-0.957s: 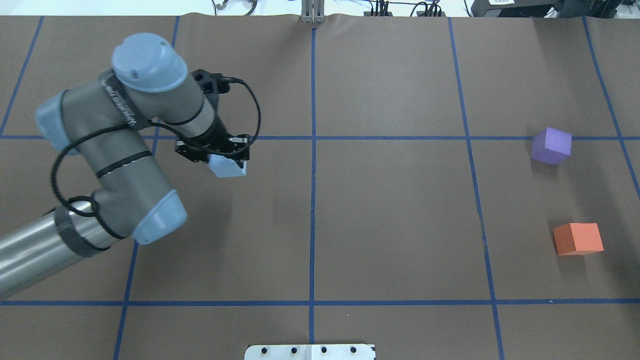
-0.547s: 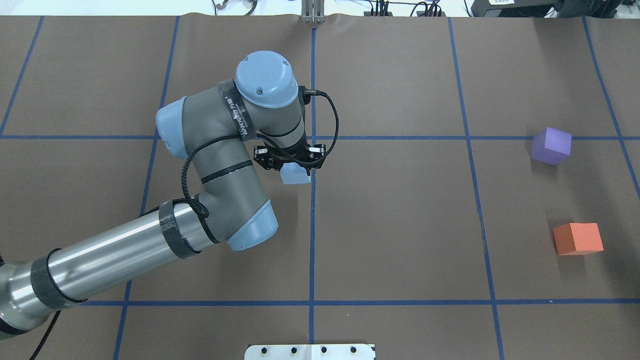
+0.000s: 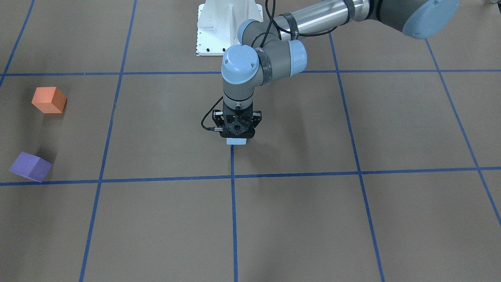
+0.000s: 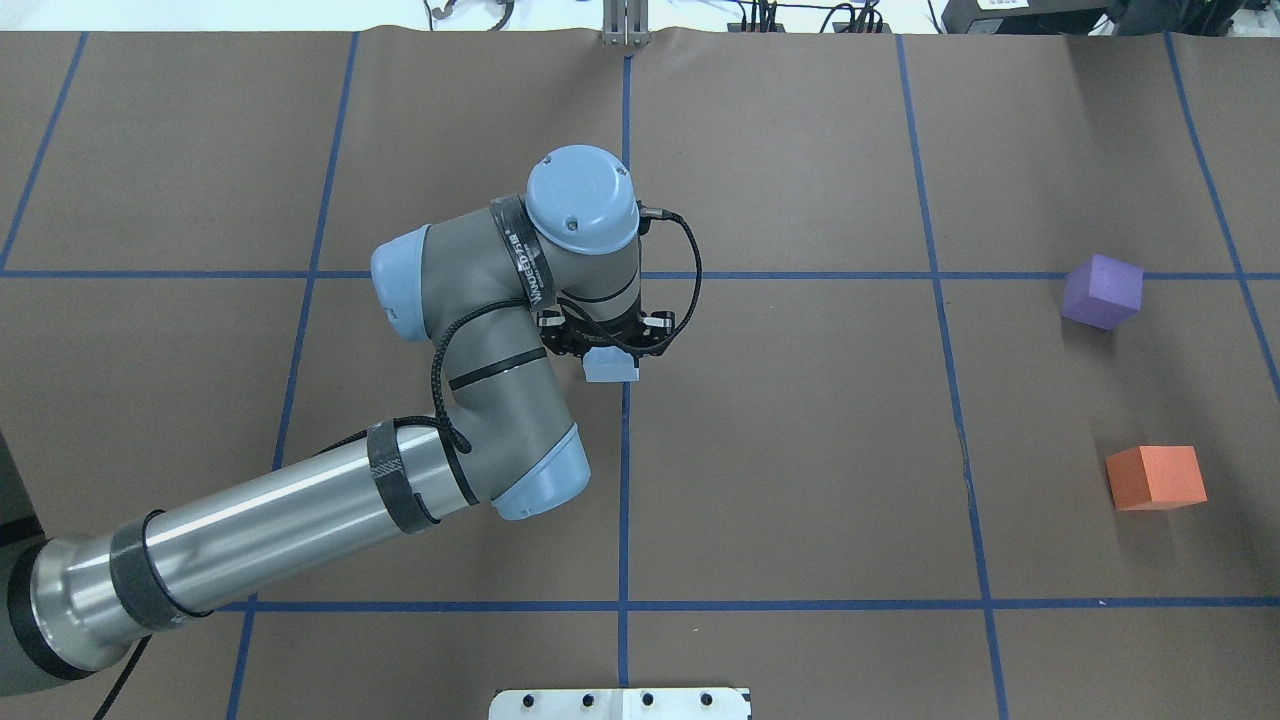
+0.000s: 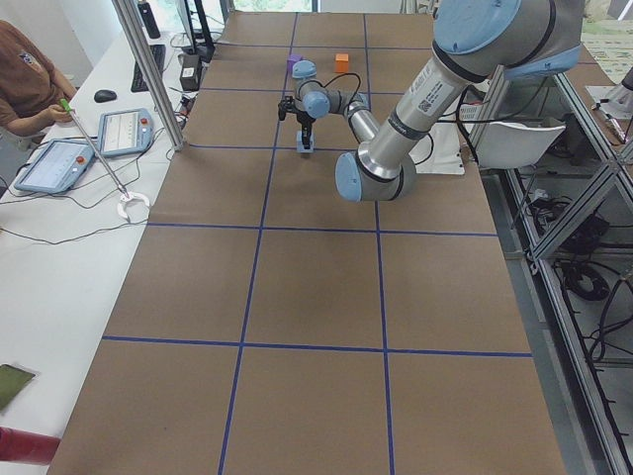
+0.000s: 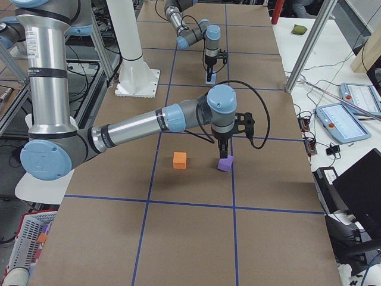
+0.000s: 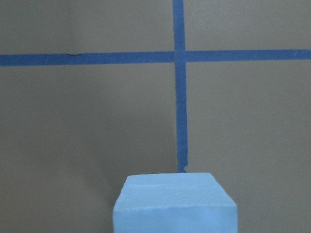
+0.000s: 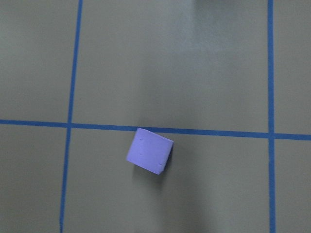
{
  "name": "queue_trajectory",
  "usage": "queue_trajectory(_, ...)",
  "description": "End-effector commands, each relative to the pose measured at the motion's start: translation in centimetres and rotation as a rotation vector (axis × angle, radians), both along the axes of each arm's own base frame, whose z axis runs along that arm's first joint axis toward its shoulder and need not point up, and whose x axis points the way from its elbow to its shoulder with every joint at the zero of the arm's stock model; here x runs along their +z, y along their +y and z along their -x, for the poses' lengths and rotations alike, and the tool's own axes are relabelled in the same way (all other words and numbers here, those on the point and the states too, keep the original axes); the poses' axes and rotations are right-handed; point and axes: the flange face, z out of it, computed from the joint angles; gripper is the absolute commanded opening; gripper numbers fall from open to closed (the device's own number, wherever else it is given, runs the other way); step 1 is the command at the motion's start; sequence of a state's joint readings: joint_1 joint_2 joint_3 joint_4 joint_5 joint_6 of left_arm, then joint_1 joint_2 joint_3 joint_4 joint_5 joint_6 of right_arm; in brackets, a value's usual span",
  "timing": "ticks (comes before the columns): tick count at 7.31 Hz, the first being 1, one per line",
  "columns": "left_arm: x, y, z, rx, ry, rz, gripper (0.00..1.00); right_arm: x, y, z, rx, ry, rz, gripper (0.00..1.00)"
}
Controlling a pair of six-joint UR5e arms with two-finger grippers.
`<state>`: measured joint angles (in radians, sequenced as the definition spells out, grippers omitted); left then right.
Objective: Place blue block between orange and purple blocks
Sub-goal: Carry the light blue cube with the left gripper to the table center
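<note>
Blue block (image 4: pixel 612 367) is gripped centrally; purple block (image 4: pixel 1102 291) and orange block (image 4: pixel 1155 478) lie apart, rightward.

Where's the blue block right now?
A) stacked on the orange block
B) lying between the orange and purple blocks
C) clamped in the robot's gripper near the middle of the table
C: the blue block is gripped by the left gripper at the centre tape line, far from the orange block and the purple block.
</note>
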<state>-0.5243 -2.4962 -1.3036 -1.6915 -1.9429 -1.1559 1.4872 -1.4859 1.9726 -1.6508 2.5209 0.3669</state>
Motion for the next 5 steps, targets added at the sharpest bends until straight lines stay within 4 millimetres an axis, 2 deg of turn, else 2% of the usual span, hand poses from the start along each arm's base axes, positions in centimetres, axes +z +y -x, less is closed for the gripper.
queue_trajectory(1, 0.4, 0.2, -0.8, -0.011, 0.013, 0.01, 1.0, -9.0, -1.2, 2.9, -0.009, -0.013, 0.051, 0.99)
queue_trajectory(2, 0.2, -0.3, -0.2, -0.033, 0.015, 0.024, 1.0, -13.9, -1.2, 4.1, -0.028, -0.006, 0.072, 0.99)
queue_trajectory(3, -0.7, -0.8, 0.8, -0.042, 0.03, 0.021, 1.0, -17.2, -1.0, 5.2, -0.037, 0.008, 0.08, 0.99)
queue_trajectory(4, -2.3, -1.3, 2.8, -0.06, 0.038, 0.02, 1.0, -19.8, -0.8, 6.6, -0.028, -0.007, 0.095, 0.99)
queue_trajectory(5, -4.4, -2.2, 7.5, -0.08, -0.007, 0.06, 1.0, -22.5, 0.0, 8.8, -0.034, -0.026, 0.1, 0.99)
